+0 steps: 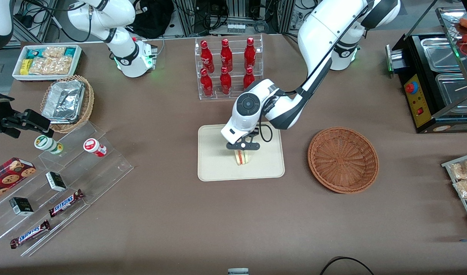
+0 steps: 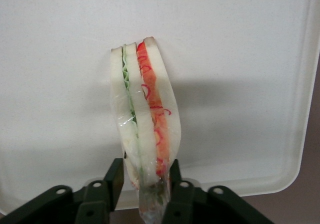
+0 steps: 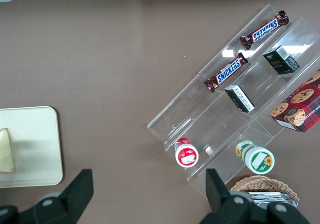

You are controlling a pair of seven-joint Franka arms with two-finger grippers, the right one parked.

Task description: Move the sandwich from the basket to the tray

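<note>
Nearest the front camera, toward the parked arm's end of the bench (image 1: 226, 229): clear stepped rack (image 1: 65, 187) with two Snickers bars (image 1: 65, 203), two small dark boxes (image 1: 21, 206), a cookie box (image 1: 10, 173) and two small round pots (image 1: 94, 147).

Mid-bench: tray (image 1: 214, 168) lies flat. Sandwich (image 1: 241, 156) stands on edge over the tray, roughly mid-tray, slightly toward the camera-side rim. Can't tell from these views whether its lower edge touches the tray surface.

Claw (image 1: 242, 150) is directly above the sandwich, opening around it. Wrist view confirms: sandwich (image 2: 145, 119) is between the opening fingers (image 2: 114, 180), one beside each bread face, green filling layer on one side, orange-red layer on the other, tray (image 2: 280, 58) underneath. Sandwich looks wrapped in clear film, bunched at the claw (image 2: 146, 184).

Right wrist view shows a pale wedge (image 3: 6, 151) on the tray (image 3: 40, 144), same position.

Basket (image 1: 343, 159) sits beside the tray, toward the working arm's end, well apart from it, nothing in it.

Farther from the camera than the tray: clear rack of six red bottles (image 1: 226, 67), just past the arm's wrist.

Toward the parked arm's end: tan wicker basket (image 1: 86, 103) holding a foil container (image 1: 63, 100), then a white bin of snack packets (image 1: 48, 61) farther out.

Working arm's end: black warmer unit (image 1: 436, 80) with steel pans; snack packets (image 1: 464, 177) at the bench edge.
</note>
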